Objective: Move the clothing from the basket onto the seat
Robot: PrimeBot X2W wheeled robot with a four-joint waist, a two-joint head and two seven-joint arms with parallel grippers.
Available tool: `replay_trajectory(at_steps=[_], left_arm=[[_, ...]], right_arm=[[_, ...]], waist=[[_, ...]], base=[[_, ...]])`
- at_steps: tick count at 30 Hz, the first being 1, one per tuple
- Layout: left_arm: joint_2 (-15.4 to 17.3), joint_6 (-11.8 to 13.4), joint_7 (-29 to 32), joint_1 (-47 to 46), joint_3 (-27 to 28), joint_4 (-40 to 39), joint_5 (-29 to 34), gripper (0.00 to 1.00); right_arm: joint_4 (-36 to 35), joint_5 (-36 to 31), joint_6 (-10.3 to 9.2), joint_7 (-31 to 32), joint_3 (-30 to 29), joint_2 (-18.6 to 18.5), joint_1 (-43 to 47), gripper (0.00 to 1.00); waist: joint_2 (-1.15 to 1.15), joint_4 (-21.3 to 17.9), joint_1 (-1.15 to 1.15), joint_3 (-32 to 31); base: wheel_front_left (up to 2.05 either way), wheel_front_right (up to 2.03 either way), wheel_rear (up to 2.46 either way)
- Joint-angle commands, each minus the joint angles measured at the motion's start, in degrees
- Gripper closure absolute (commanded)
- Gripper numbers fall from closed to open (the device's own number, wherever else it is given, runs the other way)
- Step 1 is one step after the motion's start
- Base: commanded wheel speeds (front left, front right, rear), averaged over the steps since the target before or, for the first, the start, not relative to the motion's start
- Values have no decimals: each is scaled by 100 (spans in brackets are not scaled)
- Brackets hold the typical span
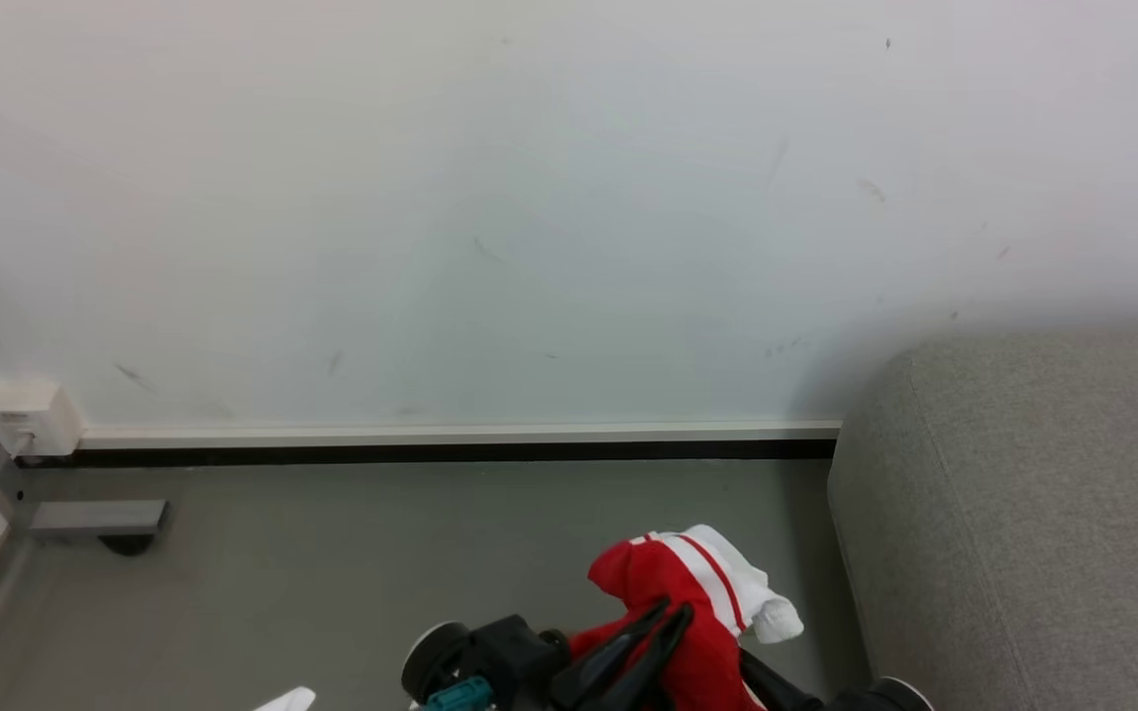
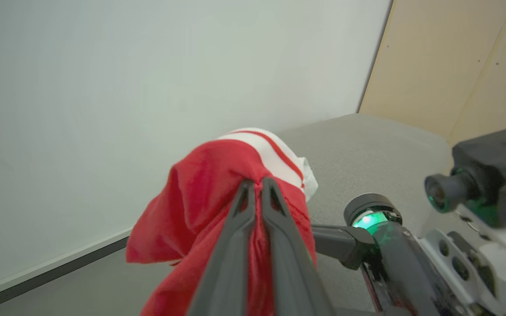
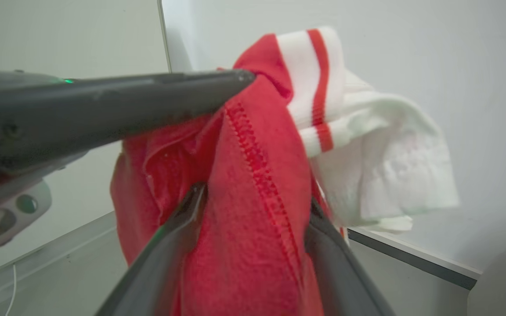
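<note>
The clothing (image 1: pixel 688 592), a red garment with a white red-striped cuff, hangs bunched above the floor at the bottom of the head view. My left gripper (image 1: pixel 676 610) is shut on its red fabric, and the left wrist view shows the two fingertips pinched together on the clothing (image 2: pixel 200 197) by my left gripper (image 2: pixel 257 182). My right gripper (image 3: pixel 255 202) stands open, its fingers (image 3: pixel 191 206) wide on either side of the hanging clothing (image 3: pixel 253 175). The seat (image 1: pixel 1023 513), a grey sofa, is just to the right of the garment. The basket is out of view.
A white wall with a pale skirting board (image 1: pixel 450 434) runs behind the grey floor (image 1: pixel 381 553). A grey metal frame foot (image 1: pixel 95 518) and a white socket box (image 1: pixel 31 415) sit at the far left. A small white tip (image 1: pixel 287 701) shows at the bottom edge.
</note>
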Motion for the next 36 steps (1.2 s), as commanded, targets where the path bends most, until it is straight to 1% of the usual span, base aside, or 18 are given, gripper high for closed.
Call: replay_trajectory(at_steps=[1, 5, 6, 7, 8, 9, 15, 16, 17, 18, 19, 20, 22, 27, 32, 36], left_arm=[[72, -29, 80, -28, -95, -91, -163, 100], [207, -59, 159, -36, -238, -188, -367, 100], [245, -63, 172, -43, -267, -206, -395, 100], [245, -63, 172, -43, -267, -206, -395, 100], [276, -66, 175, -50, -288, -223, -430, 100], [299, -65, 186, -60, -308, -236, -469, 100], [366, -64, 139, -120, -334, -181, -576, 100], [373, -62, 127, -115, -325, -150, -591, 94], [380, -49, 112, -108, -310, -116, -588, 74], [389, -26, 87, -102, -291, -88, -585, 51], [401, 0, 72, -91, -274, -62, -588, 2], [429, 31, 58, -82, -268, -31, -555, 0], [457, 62, 34, -33, -242, 22, -569, 0], [505, 131, -85, 8, -219, 100, -513, 0], [459, 163, -197, -118, -254, 164, -451, 0], [435, 150, -252, -178, -315, 252, -434, 0]], right_arm=[[42, 61, -18, -21, 31, -36, -75, 0], [75, 188, -18, -24, 124, -79, -86, 0], [79, 226, -18, -24, 145, -89, -94, 23], [79, 226, -18, -24, 145, -89, -94, 23], [94, 266, -18, -22, 168, -101, -97, 70], [101, 301, -18, -14, 197, -113, -104, 100], [13, 637, -18, -19, 294, -179, -137, 100], [-10, 689, -18, -20, 280, -200, -139, 100], [-26, 728, -18, -22, 256, -223, -134, 100], [-40, 762, -18, -23, 227, -245, -130, 100], [-52, 788, -18, -24, 190, -261, -133, 100], [-58, 804, -18, -25, 149, -277, -138, 100], [-78, 813, -18, -28, 65, -312, -162, 100], [-153, 773, -18, -31, -195, -392, -205, 100], [-308, 687, -18, -28, -662, -522, -125, 100], [-464, 614, -18, -27, -1082, -635, 0, 100]], waist=[[0, -16, 0, -8], [0, -50, 0, -15], [0, -59, 0, -17], [0, -59, 0, -17], [0, -67, 0, -16], [0, -74, 0, -12], [0, -121, 0, 28], [0, -133, 0, 36], [0, -151, 0, 44], [0, -182, 0, 53], [0, -223, 0, 63], [0, -279, 0, 72], [0, -448, 0, 92], [0, -1079, 0, 139], [0, -1694, 0, 256], [0, -2049, 0, 343]], base=[[0, 0, 0], [0, 0, 0], [0, 0, 0], [0, 0, 0], [0, 0, 0], [0, 0, 0], [0, 0, 0], [0, 0, 0], [0, 0, 0], [0, 0, 0], [0, 0, 0], [0, 0, 0], [0, 0, 0], [0, 0, 0], [0, 0, 0], [0, 0, 0]])
